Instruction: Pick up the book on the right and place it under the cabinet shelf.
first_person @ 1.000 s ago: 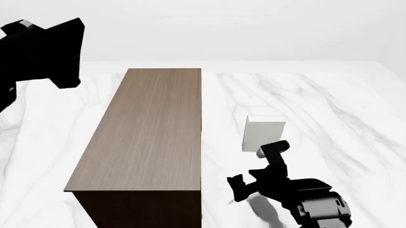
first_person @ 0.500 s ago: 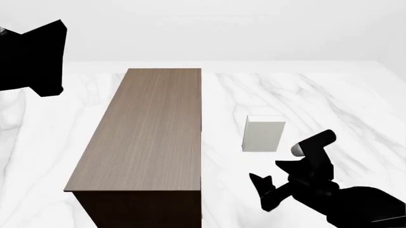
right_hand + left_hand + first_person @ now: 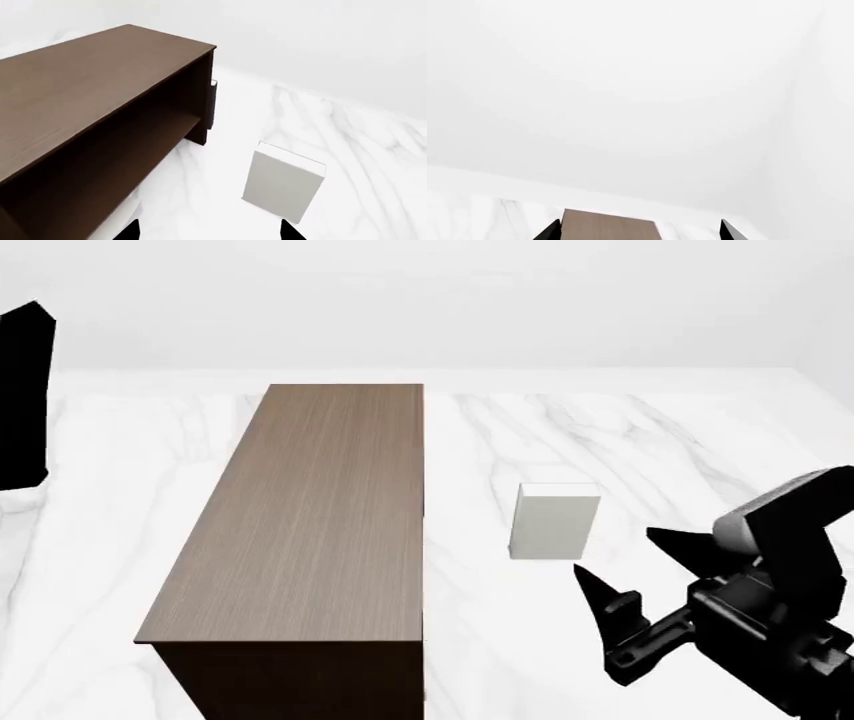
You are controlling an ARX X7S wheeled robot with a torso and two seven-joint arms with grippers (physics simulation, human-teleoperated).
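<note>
One book (image 3: 554,523) stands upright on the white marble floor (image 3: 694,450), right of the cabinet (image 3: 314,510) and apart from it; a strip of bare floor separates its left edge from the cabinet's right side. Book is pale grey-white, whiter along its top edge. In the right wrist view the book (image 3: 283,187) shows as an upright block standing beside the cabinet's open side.

Cabinet: long, dark brown wood grain, running away from the robot, darker at its near end. Right wrist view shows the cabinet (image 3: 93,125) open along the side facing the book, with a shadowed recess under the top board and an inner shelf board. A thin dark object (image 3: 213,102) stands at the recess's far end; too small to identify.

Right gripper (image 3: 641,570) hovers near the book's near right corner, not touching it. Jaws spread wide, nothing between them. Only the two finger tips (image 3: 130,231) show at the edge of the right wrist view.

Left arm (image 3: 24,395) sits at the far left, well away from cabinet and book. Left gripper (image 3: 637,231): two dark tips spread apart, holding nothing, far end of the cabinet (image 3: 610,227) between them in view.

Open floor all around the book to the right, far side and near side.
</note>
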